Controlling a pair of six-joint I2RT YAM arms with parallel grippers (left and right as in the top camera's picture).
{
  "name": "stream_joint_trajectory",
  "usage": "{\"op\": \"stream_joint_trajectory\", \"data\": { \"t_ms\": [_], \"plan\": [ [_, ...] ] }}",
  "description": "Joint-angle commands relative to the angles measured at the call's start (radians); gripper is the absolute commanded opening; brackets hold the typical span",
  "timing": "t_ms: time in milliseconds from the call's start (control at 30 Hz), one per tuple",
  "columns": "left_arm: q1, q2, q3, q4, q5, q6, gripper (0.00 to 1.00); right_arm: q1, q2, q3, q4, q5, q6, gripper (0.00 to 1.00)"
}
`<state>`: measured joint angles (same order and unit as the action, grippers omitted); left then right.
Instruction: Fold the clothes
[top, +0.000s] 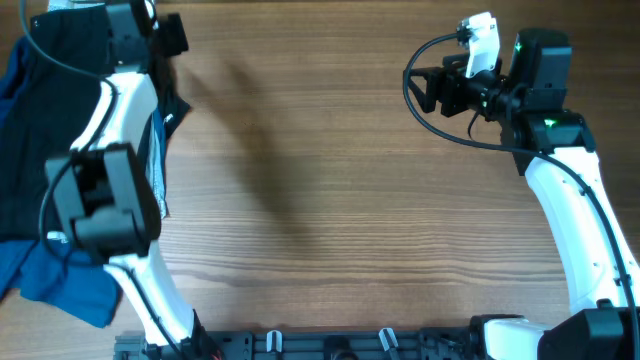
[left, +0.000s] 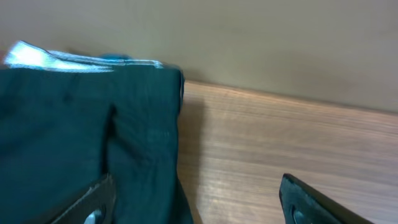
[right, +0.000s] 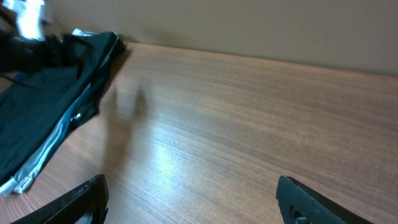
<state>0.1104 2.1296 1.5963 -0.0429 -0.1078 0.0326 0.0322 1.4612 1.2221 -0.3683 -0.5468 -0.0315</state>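
Note:
The black shorts (top: 30, 130) lie in a heap at the table's left edge. In the left wrist view their dark fabric (left: 68, 137) fills the left half, with a pale strip along the top edge. My left gripper (top: 172, 35) is open and empty at the shorts' far right edge. In its wrist view (left: 199, 208) one finger is over the fabric and the other over bare wood. My right gripper (top: 422, 90) is open and empty above the table's far right part, well away from the shorts (right: 56, 81). Its wrist view (right: 196, 202) shows only wood between the fingers.
A deep blue cloth (top: 60, 280) lies at the front left, partly under the left arm. A strip of light-blue denim (top: 158, 165) shows beside the arm. The wooden table (top: 330, 200) runs between the two arms. A black rail (top: 330, 345) lines the front edge.

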Motion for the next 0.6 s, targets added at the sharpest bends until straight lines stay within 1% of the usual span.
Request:
{"op": "stream_joint_trajectory", "data": {
  "t_ms": [0, 167, 233, 300, 367, 400, 433, 533, 567],
  "plan": [
    [0.033, 0.116, 0.018, 0.078, 0.014, -0.023, 0.87, 0.004, 0.016, 0.016, -0.023, -0.023, -0.021, 0.87],
    [0.05, 0.192, 0.022, 0.178, 0.013, -0.041, 0.89, 0.004, 0.016, 0.016, -0.026, -0.021, -0.021, 0.87],
    [0.05, 0.208, 0.022, 0.204, 0.013, -0.041, 0.89, 0.004, 0.016, 0.016, -0.026, -0.007, -0.021, 0.86],
    [0.05, 0.217, 0.022, 0.208, 0.013, -0.041, 0.86, 0.004, 0.016, 0.016, -0.026, 0.0, -0.021, 0.84],
    [0.05, 0.22, 0.022, 0.207, 0.012, -0.041, 0.77, 0.004, 0.016, 0.016, -0.025, 0.008, -0.019, 0.82],
    [0.051, 0.22, 0.022, 0.205, 0.003, -0.041, 0.62, 0.004, 0.016, 0.016, -0.025, 0.013, -0.02, 0.82],
    [0.052, 0.22, 0.022, 0.205, 0.001, -0.041, 0.44, 0.004, 0.016, 0.016, -0.025, 0.015, -0.018, 0.82],
    [0.051, 0.22, 0.022, 0.204, -0.027, -0.041, 0.25, 0.004, 0.016, 0.016, -0.026, 0.014, -0.017, 0.8],
    [0.051, 0.22, 0.022, 0.2, -0.034, -0.041, 0.22, 0.004, 0.016, 0.016, -0.026, 0.014, -0.017, 0.8]
  ]
}}
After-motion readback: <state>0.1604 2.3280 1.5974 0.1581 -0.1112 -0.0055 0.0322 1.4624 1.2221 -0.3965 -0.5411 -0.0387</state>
